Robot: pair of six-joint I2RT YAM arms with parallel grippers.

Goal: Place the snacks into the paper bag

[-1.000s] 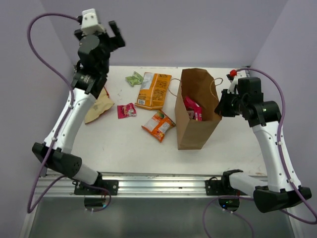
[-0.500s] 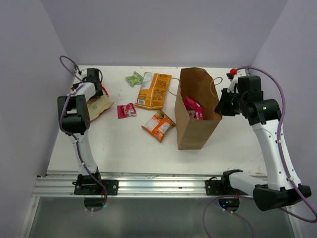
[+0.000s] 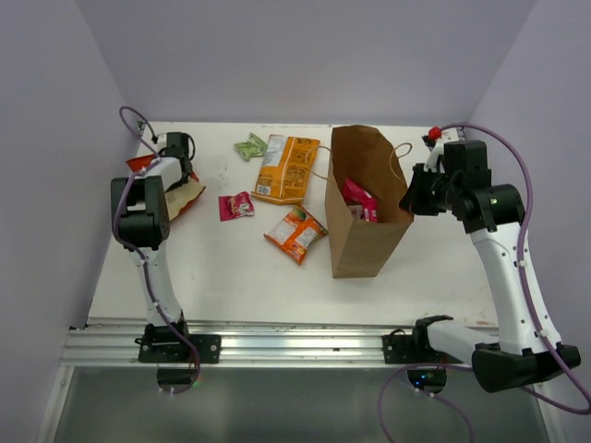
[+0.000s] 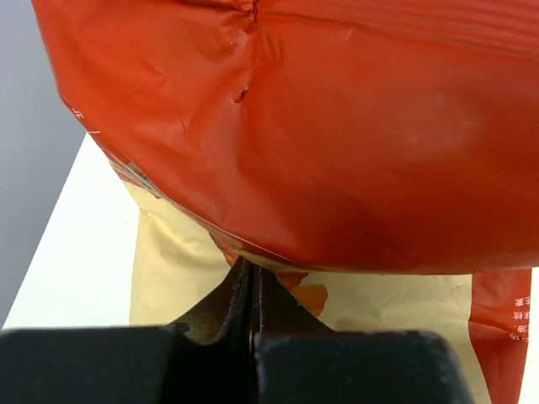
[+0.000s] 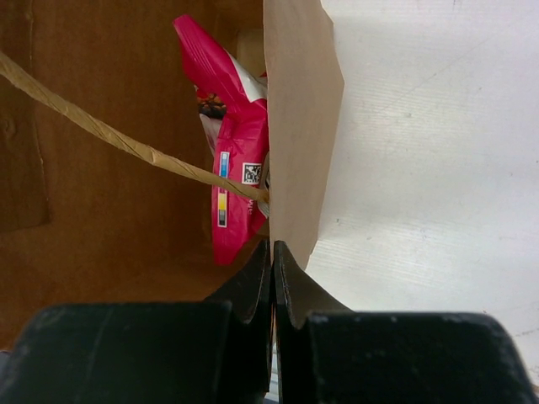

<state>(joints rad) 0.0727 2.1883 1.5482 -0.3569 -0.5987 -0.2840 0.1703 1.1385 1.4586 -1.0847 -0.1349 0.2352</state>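
The brown paper bag [image 3: 362,221] stands upright right of centre, with a magenta-red packet [image 3: 358,201] inside. My right gripper [image 3: 412,197] is shut on the top edge of the bag's right wall [image 5: 290,126]; its own view shows the jaws [image 5: 272,252] pinching that wall, the magenta packet [image 5: 237,151] and a handle [image 5: 109,135]. My left gripper [image 3: 174,159] is at the far left, shut on the edge of a red and beige packet [image 3: 187,192]. In the left wrist view the red foil [image 4: 337,135] bulges above the closed jaws [image 4: 253,273].
Loose on the table lie a large orange bag [image 3: 288,168], a small green packet [image 3: 249,147], a small pink packet [image 3: 235,205] and a small orange packet [image 3: 296,233]. Purple walls close in the left, back and right sides.
My left arm dropped from high in the air onto the far-left packet, and its jaws have closed on the packet's edge. The right arm and bag have not moved.
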